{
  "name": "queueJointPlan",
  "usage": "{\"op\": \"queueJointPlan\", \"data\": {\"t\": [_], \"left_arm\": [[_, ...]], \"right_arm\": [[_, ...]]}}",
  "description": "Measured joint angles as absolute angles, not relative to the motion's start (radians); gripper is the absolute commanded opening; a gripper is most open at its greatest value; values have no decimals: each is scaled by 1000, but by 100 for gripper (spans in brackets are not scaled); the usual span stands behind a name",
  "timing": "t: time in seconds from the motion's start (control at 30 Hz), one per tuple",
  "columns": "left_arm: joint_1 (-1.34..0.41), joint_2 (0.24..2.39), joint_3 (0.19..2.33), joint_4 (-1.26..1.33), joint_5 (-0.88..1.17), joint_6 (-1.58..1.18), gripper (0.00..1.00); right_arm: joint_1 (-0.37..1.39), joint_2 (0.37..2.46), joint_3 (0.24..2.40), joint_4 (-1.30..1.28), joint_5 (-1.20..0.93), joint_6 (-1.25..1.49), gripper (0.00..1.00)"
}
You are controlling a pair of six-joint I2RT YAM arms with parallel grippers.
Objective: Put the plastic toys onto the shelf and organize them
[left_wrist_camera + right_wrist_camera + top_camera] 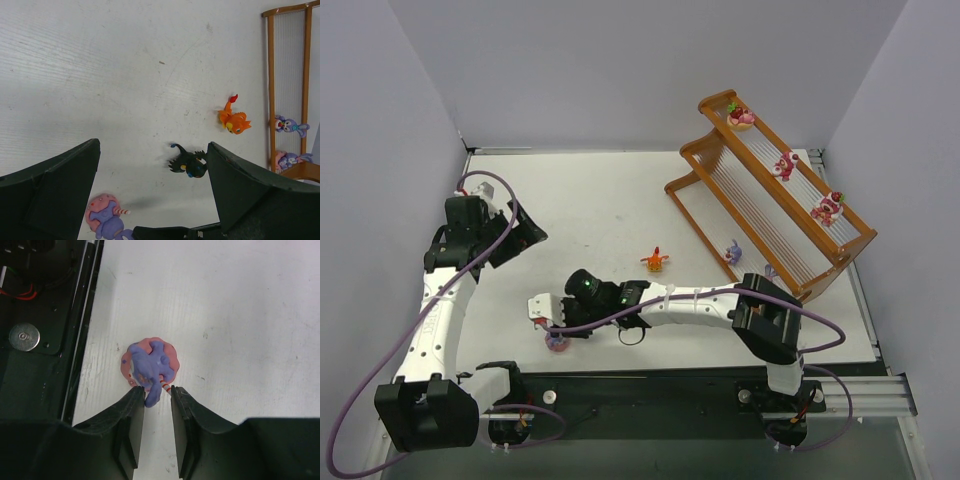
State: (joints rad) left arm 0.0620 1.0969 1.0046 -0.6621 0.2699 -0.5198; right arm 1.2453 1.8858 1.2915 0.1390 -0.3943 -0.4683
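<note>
Your table (590, 200) is plain white with faint grey scuffs. At its far right corner, the shelf (713, 104) has an orange-brown frame and white slatted floors. On its top tier you see three pink-red toys (784, 165) with white bits. On the lowest tier are two purple toys (290, 126), one with a touch of teal, the other with pink. Mid-table, the orange toy (234, 120) has a red tail tip. The black toy (187, 162) carries blue and yellow spots. By the near edge, the purple figure (150, 365) lies on a pink, dark-spotted disc, with a red-and-white striped stick.

Table (600, 200): shelf (692, 152) (far right), three loose toys (656, 260).
</note>
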Motion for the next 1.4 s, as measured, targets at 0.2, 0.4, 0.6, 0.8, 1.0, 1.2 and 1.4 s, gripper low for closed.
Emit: {"op": "queueJointPlan", "data": {"t": [0.2,0.4,0.6,0.8,1.0,1.2,1.4], "left_arm": [[62,1097,1005,-662,270,-519,97],[70,1091,1005,-663,269,-513,97],[83,1088,1005,-663,270,-509,97],[87,1088,1005,-663,270,-500,97],[87,1088,994,-657,270,-493,97],[87,1089,973,-639,269,-492,97],[87,1089,971,-627,257,-488,97]], "right_arm": [[1246,1917,1306,157,-370,-454,29],[1255,1926,1306,159,-354,-452,6],[1266,1926,1307,175,-317,-444,0],[1278,1926,1352,114,-207,-412,0],[1283,1916,1426,50,1,-364,0],[1253,1848,1477,-41,171,-303,0],[1123,1739,1477,-100,301,-242,0]]}}
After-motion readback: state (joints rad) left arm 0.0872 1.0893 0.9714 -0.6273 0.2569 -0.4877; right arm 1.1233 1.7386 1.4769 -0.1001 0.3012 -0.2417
